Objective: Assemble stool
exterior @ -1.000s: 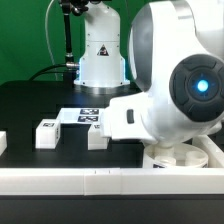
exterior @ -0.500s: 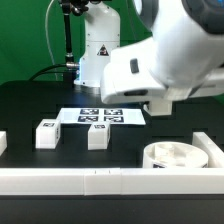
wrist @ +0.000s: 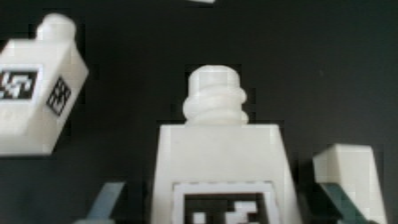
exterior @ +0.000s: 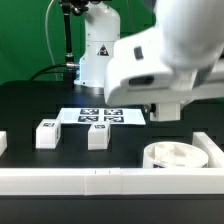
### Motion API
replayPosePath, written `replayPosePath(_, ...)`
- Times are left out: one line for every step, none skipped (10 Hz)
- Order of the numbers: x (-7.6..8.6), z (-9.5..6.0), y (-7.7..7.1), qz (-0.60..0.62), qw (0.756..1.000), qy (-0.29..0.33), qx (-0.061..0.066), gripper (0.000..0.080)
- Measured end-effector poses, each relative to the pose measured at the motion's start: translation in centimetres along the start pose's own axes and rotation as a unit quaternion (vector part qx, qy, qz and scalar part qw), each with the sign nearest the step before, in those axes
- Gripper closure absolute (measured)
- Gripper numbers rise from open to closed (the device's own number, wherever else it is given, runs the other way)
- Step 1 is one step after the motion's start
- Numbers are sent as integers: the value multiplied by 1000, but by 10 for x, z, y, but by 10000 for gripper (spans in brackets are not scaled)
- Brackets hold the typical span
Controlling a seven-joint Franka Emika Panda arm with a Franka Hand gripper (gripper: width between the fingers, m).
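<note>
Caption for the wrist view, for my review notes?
Peg-tipped stool leg held in the closed gripper; a second leg lies beside it.

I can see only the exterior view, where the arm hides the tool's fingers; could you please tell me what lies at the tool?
Observer: In the wrist view a stool leg lies between the fingers of the tool, with its ridged peg at the end away from the tool.
Operator: Thank you. Is the tool gripping it?
Observer: Yes. The jaws are closed on the leg and hold it above the black table.
Operator: Is anything else close by?
Observer: A second leg lies beside the first, tilted relative to it and not touching it.
</note>
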State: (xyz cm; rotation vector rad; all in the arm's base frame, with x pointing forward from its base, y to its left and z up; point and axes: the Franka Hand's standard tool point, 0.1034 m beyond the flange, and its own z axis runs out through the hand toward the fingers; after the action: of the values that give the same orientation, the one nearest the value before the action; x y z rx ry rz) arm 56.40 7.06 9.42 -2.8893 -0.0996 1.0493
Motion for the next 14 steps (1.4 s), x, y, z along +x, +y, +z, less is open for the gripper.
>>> replayPosePath(3, -11, -4, 2, 999, 40, -2, 466)
replayPosePath(2, -20, -7, 1, 998, 68, -4, 466)
replayPosePath(8, -22, -6, 1, 994, 112, -4, 466)
replayPosePath(10, -23, -6, 1, 990, 144, -5, 466)
replayPosePath(14, -27, -6, 1, 982, 187, -6, 466)
replayPosePath(16, -28, -6, 1, 974, 225, -7, 466)
replayPosePath(18, -28, -10, -1, 965, 261, -8, 466)
replayPosePath(22, -31, -15, -5, 954, 300, -9, 466)
replayPosePath(26, -34, -20, -10, 942, 334, -10, 466)
replayPosePath(31, -36, -23, -13, 933, 359, -11, 466)
replayPosePath(35, -41, -23, -15, 916, 402, -11, 466)
replayPosePath(36, -40, -22, -15, 899, 438, -11, 466)
replayPosePath(38, -38, -22, -15, 889, 457, -11, 466)
replayPosePath(40, -43, -23, -17, 864, 503, -10, 466)
